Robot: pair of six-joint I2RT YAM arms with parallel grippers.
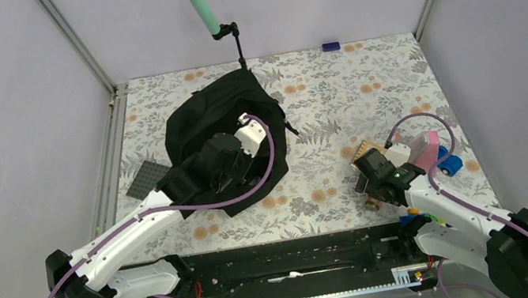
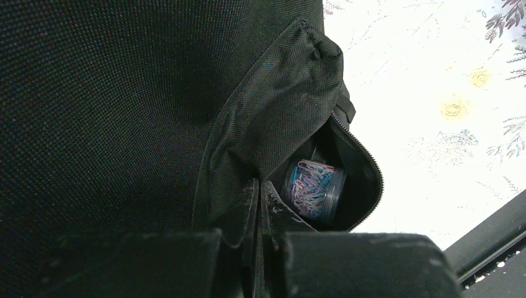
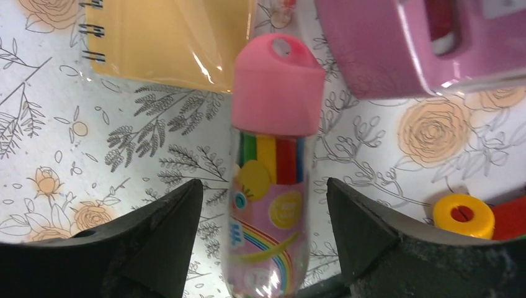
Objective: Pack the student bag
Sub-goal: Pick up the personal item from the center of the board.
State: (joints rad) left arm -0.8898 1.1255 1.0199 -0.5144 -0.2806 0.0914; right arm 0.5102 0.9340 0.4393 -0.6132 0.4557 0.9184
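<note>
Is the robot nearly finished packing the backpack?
Not nearly. Done: a jar of paper clips sits inside the student bag's open pocket. In hand: the left gripper pinches the bag's flap, and the right gripper stands open around a pink-capped tube, not yet gripped. Left: that tube, the yellow notebook, the pink box and the yellow ring.

Matt woven cloth: student bag; glossy clear plastic: crayon tube.
</note>
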